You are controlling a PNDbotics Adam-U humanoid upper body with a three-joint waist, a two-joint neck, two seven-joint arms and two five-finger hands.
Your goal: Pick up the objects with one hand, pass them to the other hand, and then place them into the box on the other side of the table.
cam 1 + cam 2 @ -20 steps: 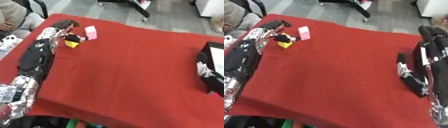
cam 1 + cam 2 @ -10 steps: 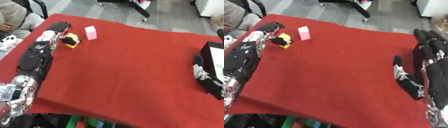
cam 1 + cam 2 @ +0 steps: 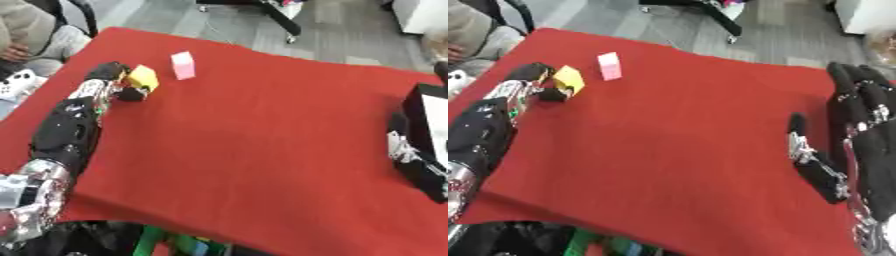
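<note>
Risk: the yellow block (image 3: 143, 77) could slip from the pinch during the lift (contact looked slight). Right hand (image 3: 859, 150) waited nearest the camera, fingers straight, holding nothing. Farther off, left hand (image 3: 112, 82) curled around the yellow block; a pink block (image 3: 182, 65) lay just beyond it.

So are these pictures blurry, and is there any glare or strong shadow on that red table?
Both views are soft. In the left eye view the yellow block and pink block have fuzzy edges. In the right eye view the right robot hand close to the camera is smeared. The red tablecloth looks evenly lit, with no glare and only faint shadows.
</note>
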